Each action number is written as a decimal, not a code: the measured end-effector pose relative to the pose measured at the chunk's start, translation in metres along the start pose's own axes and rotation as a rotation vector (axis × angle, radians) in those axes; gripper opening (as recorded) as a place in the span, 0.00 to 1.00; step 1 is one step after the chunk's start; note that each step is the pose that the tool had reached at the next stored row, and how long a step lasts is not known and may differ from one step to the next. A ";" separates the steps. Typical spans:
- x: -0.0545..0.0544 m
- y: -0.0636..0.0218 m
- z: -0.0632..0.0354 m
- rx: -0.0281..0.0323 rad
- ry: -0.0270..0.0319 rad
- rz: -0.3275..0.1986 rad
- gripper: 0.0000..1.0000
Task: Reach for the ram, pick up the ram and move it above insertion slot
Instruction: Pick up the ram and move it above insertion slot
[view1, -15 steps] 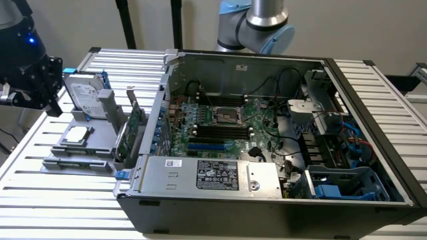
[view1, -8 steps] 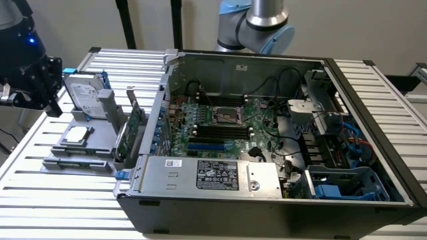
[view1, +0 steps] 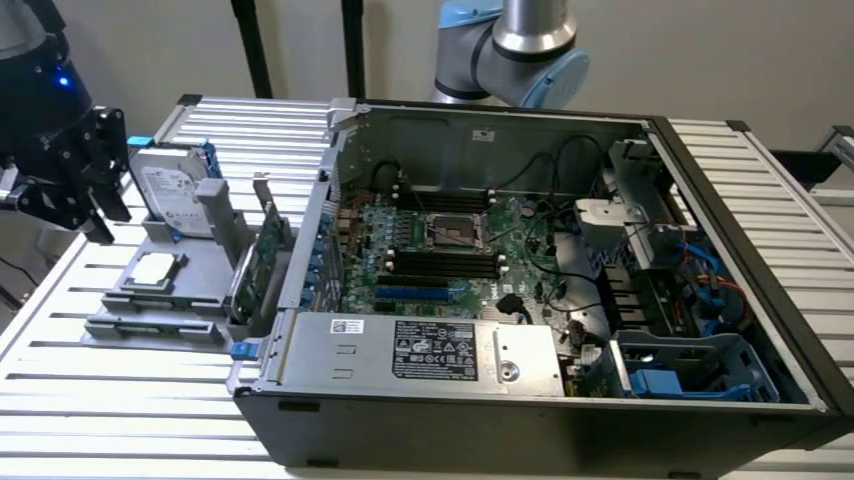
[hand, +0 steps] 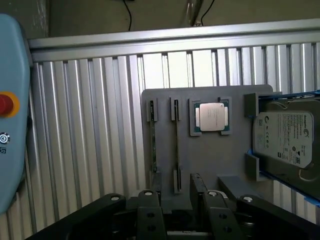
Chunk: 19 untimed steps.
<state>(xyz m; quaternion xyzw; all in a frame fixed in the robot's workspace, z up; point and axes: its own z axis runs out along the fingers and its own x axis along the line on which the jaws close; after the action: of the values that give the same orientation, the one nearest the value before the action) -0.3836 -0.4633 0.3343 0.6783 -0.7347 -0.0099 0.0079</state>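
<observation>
Gripper (view1: 80, 200) is hanging at the upper left of the exterior view, near the gray holder (view1: 200, 300). I am seeing its fingers (hand: 148, 197) spread apart, pinching nothing. The ram (hand: 153, 150) is standing on edge in a narrow slot of this holder, beside the processor (hand: 212, 117), with the hard drive (hand: 285, 135) further along.

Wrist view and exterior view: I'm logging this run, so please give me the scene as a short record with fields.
gripper: open, holding nothing, above the gray holder
ram: on edge in a holder slot, not gripped
also on holder: processor chip, hard drive
computer case: open, motherboard exposed, to the exterior view's right of the holder
task stage: ram not yet picked up
</observation>
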 end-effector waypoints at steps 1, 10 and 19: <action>0.001 -0.0001 0.0002 0.0000 -0.0002 0.000 0.36; 0.010 -0.0027 0.0114 -0.0003 -0.0037 -0.003 0.36; 0.011 -0.0161 0.0274 -0.0004 -0.0032 -0.021 0.36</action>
<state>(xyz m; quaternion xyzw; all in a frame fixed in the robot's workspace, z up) -0.3691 -0.4753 0.3065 0.6861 -0.7274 -0.0112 0.0067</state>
